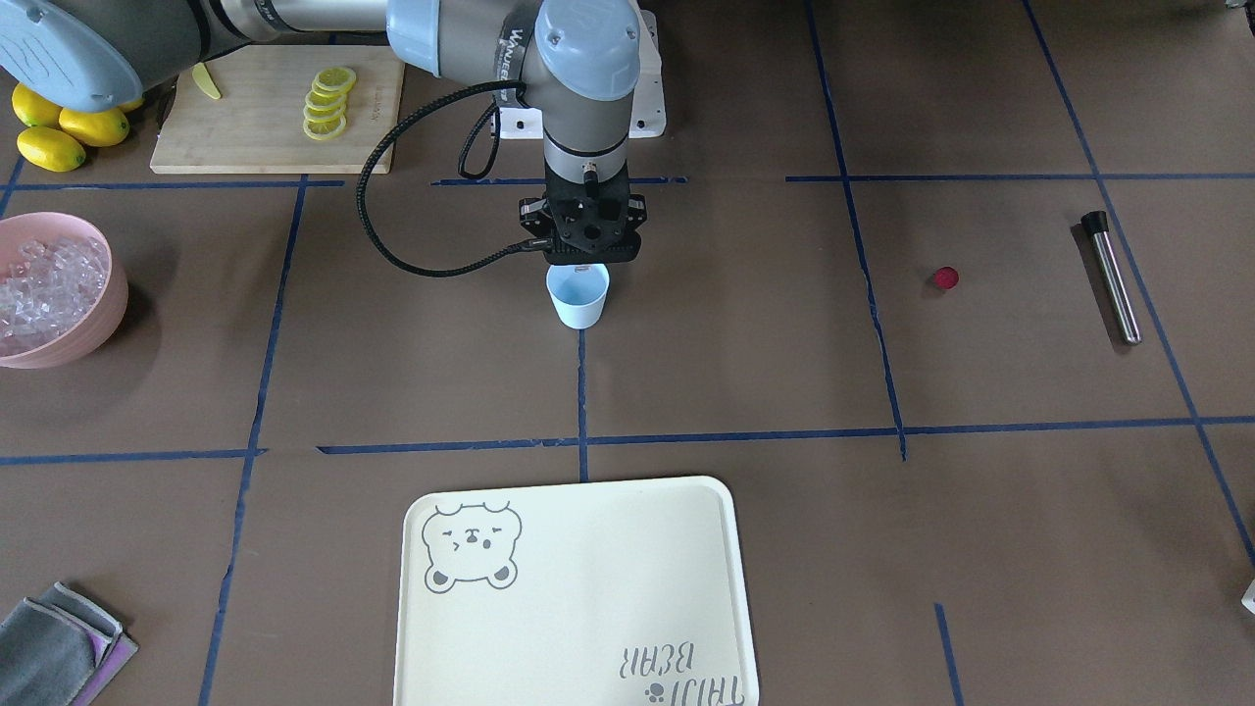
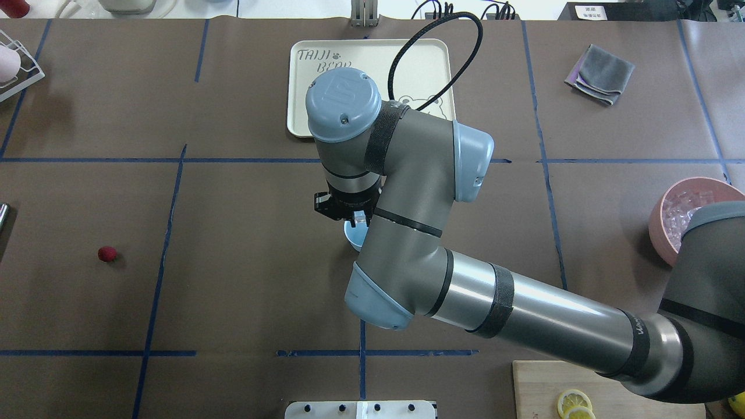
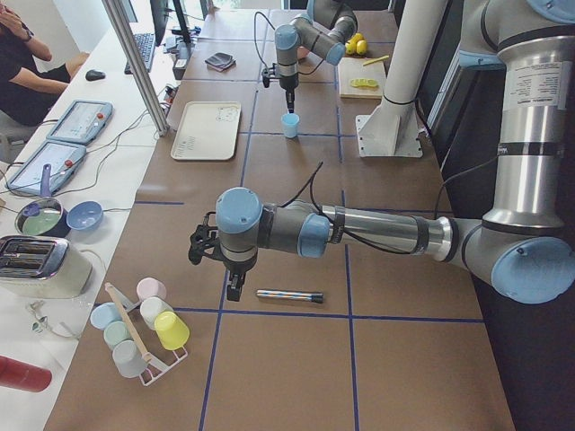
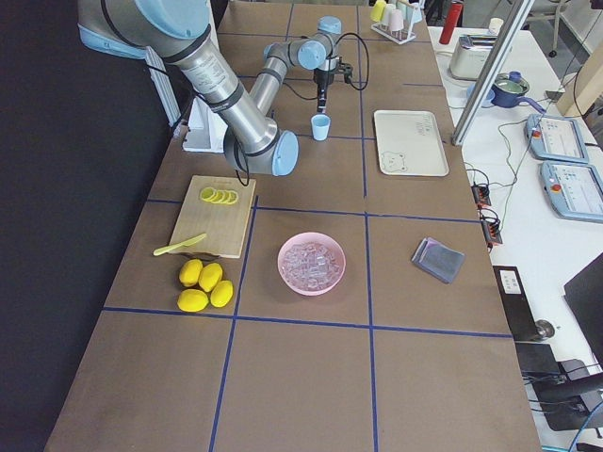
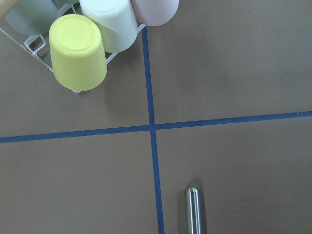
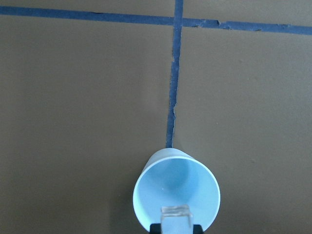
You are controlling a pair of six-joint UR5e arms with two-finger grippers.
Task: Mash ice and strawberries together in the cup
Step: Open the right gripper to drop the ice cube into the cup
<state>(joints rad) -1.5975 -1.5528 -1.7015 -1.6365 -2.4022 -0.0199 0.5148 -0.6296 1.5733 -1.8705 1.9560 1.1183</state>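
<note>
Ice (image 1: 44, 289) fills the bowl (image 1: 110, 294) at the far left of the front view, the stock that feeds the cup. Lemons (image 1: 69, 132), a board (image 1: 265, 127) with slices (image 1: 328, 103) and a cloth (image 1: 54, 652) also sit on that side; I judge they play no part here.

At centre the right claw (image 1: 585, 263) hangs straight above the cup (image 1: 577, 296), clenched on one cube (image 6: 176, 213). The wrist view shows the cube held over the cup's mouth, close to the rim. It is probably placed so that letting go drops it inside. The cup stands upright on the surface (image 1: 735, 343), on a tape line, and nothing shows inside it yet. A tray (image 1: 588, 569) lies nearer the camera, well apart.

To the right the strawberry (image 1: 945, 277) lies alone, well apart from the cup, not yet brought over. Further right a rod (image 1: 1115, 284), likely the masher, lies flat. The left claw (image 3: 234, 289) hovers near its end, with a rack (image 3: 144, 328) of cups beside. Only the side view shows this claw, and it is released.

Nothing stands between cube and cup.
</note>
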